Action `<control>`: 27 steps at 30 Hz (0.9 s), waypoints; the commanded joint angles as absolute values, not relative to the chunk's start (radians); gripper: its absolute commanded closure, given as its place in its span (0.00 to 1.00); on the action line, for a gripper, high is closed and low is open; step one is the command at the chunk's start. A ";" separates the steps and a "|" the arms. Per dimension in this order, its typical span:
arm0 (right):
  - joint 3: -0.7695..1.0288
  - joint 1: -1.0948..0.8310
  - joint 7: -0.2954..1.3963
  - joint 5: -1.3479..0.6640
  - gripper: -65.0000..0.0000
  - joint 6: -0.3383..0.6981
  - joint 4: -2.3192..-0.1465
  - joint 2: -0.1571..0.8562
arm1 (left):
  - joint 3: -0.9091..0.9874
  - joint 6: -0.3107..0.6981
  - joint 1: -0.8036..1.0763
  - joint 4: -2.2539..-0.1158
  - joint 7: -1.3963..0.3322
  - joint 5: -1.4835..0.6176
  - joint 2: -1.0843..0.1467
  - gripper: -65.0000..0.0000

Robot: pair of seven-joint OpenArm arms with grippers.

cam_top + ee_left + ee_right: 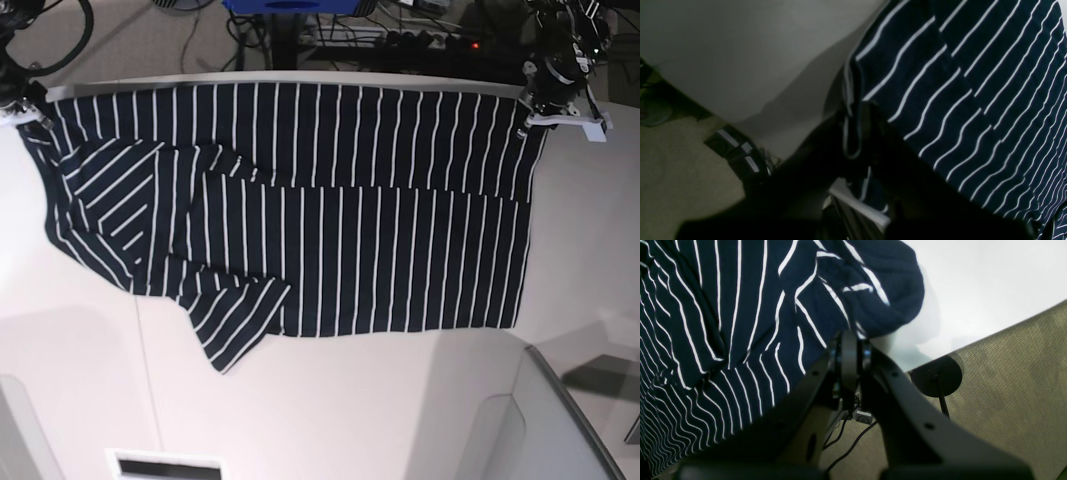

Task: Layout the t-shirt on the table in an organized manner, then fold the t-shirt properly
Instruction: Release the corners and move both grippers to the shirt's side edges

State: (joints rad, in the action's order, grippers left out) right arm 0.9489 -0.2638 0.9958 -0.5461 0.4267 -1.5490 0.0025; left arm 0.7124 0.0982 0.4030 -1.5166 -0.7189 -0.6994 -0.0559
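Note:
The dark navy t-shirt with thin white stripes lies spread wide across the off-white table, its top edge along the table's far edge. A sleeve is folded in with slanted stripes at the lower left. My left gripper is shut on the shirt's far right corner; the left wrist view shows the pinched hem between dark fingers. My right gripper is shut on the far left corner; in the right wrist view the closed fingers pinch bunched cloth.
Cables and a blue object lie beyond the far table edge. A black round stand base and wires sit on the carpet. A grey curved panel is at the lower right, a white slot at the front.

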 commanded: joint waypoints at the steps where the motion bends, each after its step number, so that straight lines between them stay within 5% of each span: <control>1: 0.954 -0.265 0.984 -0.559 0.98 0.430 -1.563 0.016 | 0.719 0.097 0.407 -1.535 -0.702 -0.705 -0.067 1.00; 4: 0.957 -0.269 0.984 -0.559 0.97 0.427 -1.563 0.016 | 0.719 0.096 0.407 -1.535 -0.704 -0.705 -0.067 1.00; 8: 0.961 -0.269 0.984 -0.559 0.74 0.427 -1.563 0.016 | 0.719 0.096 0.414 -1.535 -0.704 -0.704 -0.067 0.98; 12: 0.964 -0.271 0.984 -0.559 0.38 0.427 -1.563 0.015 | 0.720 0.094 0.424 -1.535 -0.704 -0.676 -0.067 0.39; 14: 0.966 -0.272 0.984 -0.559 0.27 0.427 -1.564 0.015 | 0.728 0.094 0.421 -1.532 -0.702 -0.638 -0.062 0.20; 17: 0.967 -0.283 0.981 -0.562 0.26 0.427 -1.573 0.015 | 0.800 0.094 0.414 -1.527 -0.702 -0.611 -0.058 0.03; 27: 1.043 -0.286 0.871 -0.559 0.25 0.426 -1.561 0.114 | 0.963 0.094 0.371 -1.541 -0.705 -0.616 -0.165 0.00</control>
